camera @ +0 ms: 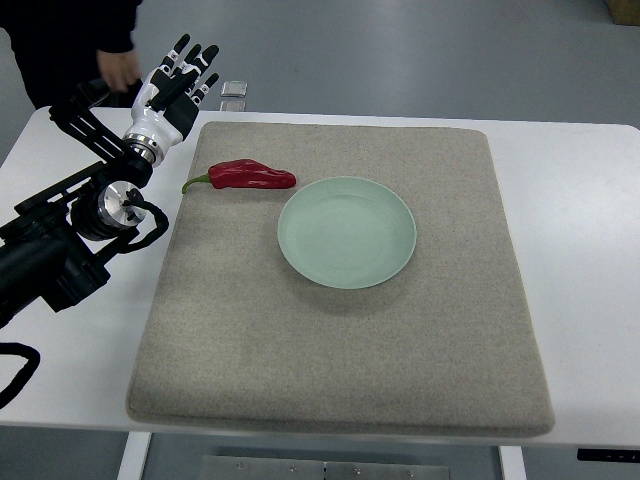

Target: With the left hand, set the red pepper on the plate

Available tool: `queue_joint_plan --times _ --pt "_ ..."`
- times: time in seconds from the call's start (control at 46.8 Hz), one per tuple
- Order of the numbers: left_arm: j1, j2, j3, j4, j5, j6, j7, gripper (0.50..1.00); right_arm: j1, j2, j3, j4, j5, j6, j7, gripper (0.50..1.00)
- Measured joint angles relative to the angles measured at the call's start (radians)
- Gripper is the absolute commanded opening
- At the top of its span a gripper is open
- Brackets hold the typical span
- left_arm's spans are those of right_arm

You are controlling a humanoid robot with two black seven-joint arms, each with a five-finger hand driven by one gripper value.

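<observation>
- Counter (590, 200): white surface, carrying a mat that is covering most of it; its near edge is running along the bottom of the view.
- Mat (340, 370): grey-beige, felt-like, roughly square, lying flat on the counter.
- Plate (346, 232): pale green, round, shallow, sitting on the mat a little far of its centre and holding nothing.
- Left arm (70, 235): black links and cable, coming in from the left edge and reaching toward the far left corner of the mat.
- Red pepper (250, 176): long, glossy, with a green stem pointing left; lying on the mat just beside the plate's far-left rim, its tip nearly meeting that rim, not on the plate.
- Left robot hand (172, 95): white palm, black fingers spreading wide and pointing far, gripping nothing; hovering over the counter just left of the mat's far corner, near the red pepper but apart from it.
- Person (75, 40): dark sleeve and a hand showing at the far left corner, beyond the robot hand.
- Small clear object (234, 94): resting on the counter's far edge; too small to identify.
</observation>
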Motion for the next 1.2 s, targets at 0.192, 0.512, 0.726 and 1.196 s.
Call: queue_joint_plan --times 0.192,0.512,0.726,1.196 --pt "-0.001 0.002 0.001 0.0 0.0 -0.003 0.001 0.994 -0.001 0.0 0.0 0.0 0.0 0.0 0.0 0.932" --pt "-0.002 0.001 0.001 0.006 0.0 -0.003 0.001 0.996 0.0 0.0 0.0 0.0 0.0 0.0 0.0 0.932" --pt "-0.006 0.001 0.0 0.011 0.0 -0.003 0.001 0.994 0.0 0.0 0.0 0.0 0.0 0.0 0.0 0.932" --pt "-0.012 0.005 0.048 0.011 0.001 -0.006 0.002 0.994 -0.001 0.0 0.0 0.0 0.0 0.0 0.0 0.932"
